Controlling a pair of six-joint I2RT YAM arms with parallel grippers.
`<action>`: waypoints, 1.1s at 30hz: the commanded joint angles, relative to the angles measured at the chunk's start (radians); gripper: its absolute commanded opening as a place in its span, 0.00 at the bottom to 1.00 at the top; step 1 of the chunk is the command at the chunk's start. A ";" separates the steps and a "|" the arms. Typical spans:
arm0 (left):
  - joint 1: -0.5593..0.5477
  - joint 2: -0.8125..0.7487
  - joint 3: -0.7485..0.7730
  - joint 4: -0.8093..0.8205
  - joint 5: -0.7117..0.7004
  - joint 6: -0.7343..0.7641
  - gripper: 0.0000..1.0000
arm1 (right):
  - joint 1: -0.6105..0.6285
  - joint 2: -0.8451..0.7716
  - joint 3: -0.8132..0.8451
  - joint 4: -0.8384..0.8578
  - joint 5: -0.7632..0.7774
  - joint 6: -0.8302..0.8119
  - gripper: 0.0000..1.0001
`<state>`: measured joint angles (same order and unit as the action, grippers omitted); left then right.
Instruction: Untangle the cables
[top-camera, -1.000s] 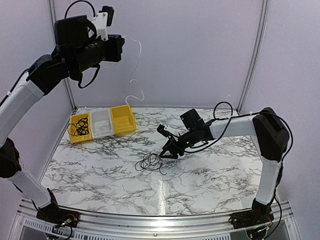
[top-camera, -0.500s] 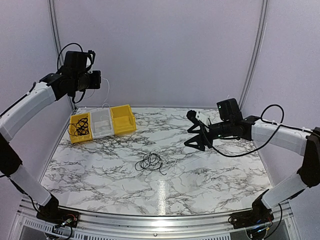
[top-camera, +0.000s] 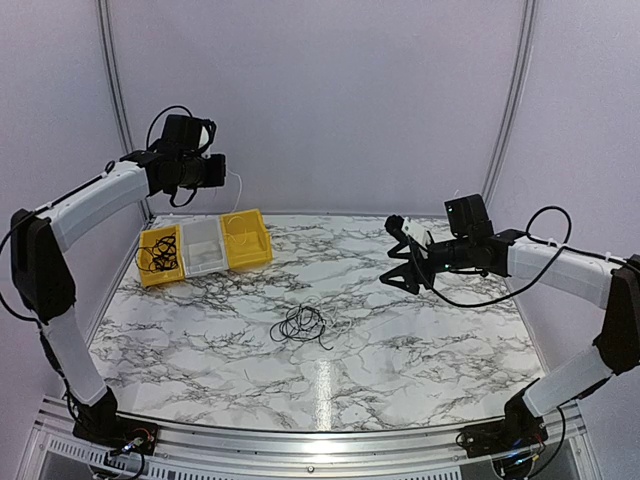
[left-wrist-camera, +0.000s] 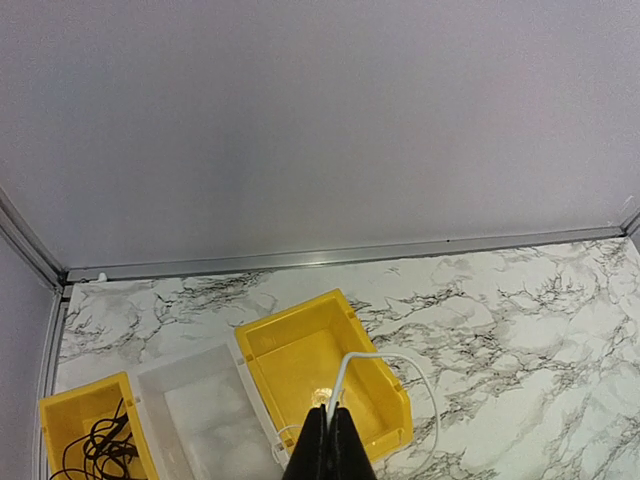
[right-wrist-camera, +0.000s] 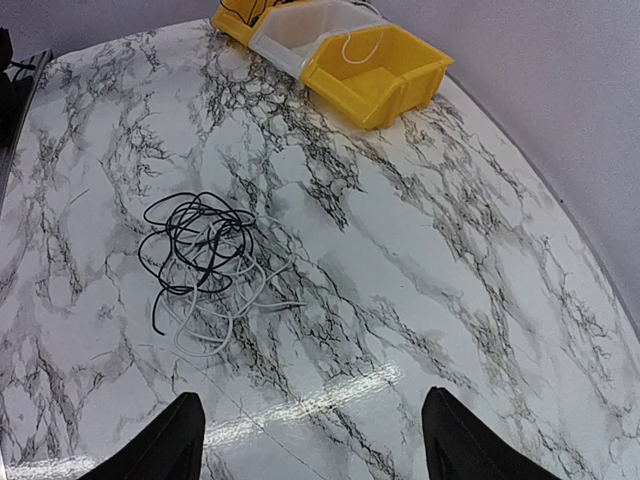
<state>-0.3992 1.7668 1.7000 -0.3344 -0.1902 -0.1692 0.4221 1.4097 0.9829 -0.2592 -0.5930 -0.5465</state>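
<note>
The left gripper (left-wrist-camera: 328, 445) is clenched, its two black fingers pressed together on a white cable (left-wrist-camera: 385, 358). It hangs high over the far left part of the marble-patterned table (top-camera: 450, 340), above a row of three bins that sits against the far left edge. From the closed tips the white cable rises a little, arcs to the right and drops past the near right corner of the right yellow bin (left-wrist-camera: 300, 360). In the right wrist view a loop of it lies across the edge where that bin meets the clear bin (left-wrist-camera: 195, 410) in the middle of the row. The left yellow bin (left-wrist-camera: 70, 430), at the other end, holds a coil of black cables (left-wrist-camera: 95, 450).

The right gripper (right-wrist-camera: 310, 450) is released, its fingers spread wide with nothing between them. It is held above the right half of the table and points left toward the middle.

A tangle of black cables (right-wrist-camera: 200, 235) lies flat on the table near its middle, to the left of the right gripper and nearer than the bins, well apart from both grippers. A pale grey cable (right-wrist-camera: 215, 320) loops through the side of the heap that faces the right gripper, and whether it is knotted with the black ones cannot be told.
</note>
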 joint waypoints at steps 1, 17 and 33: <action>0.001 0.073 0.082 0.055 0.021 -0.018 0.00 | -0.006 0.008 -0.004 0.000 0.013 -0.020 0.75; 0.006 0.398 0.160 0.106 -0.060 -0.099 0.00 | -0.006 0.029 -0.005 -0.009 0.036 -0.043 0.75; 0.015 0.617 0.291 0.114 -0.053 -0.131 0.00 | -0.006 0.065 0.000 -0.024 0.038 -0.063 0.75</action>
<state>-0.3939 2.3524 1.9434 -0.2440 -0.2401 -0.2905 0.4206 1.4651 0.9825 -0.2665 -0.5617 -0.5983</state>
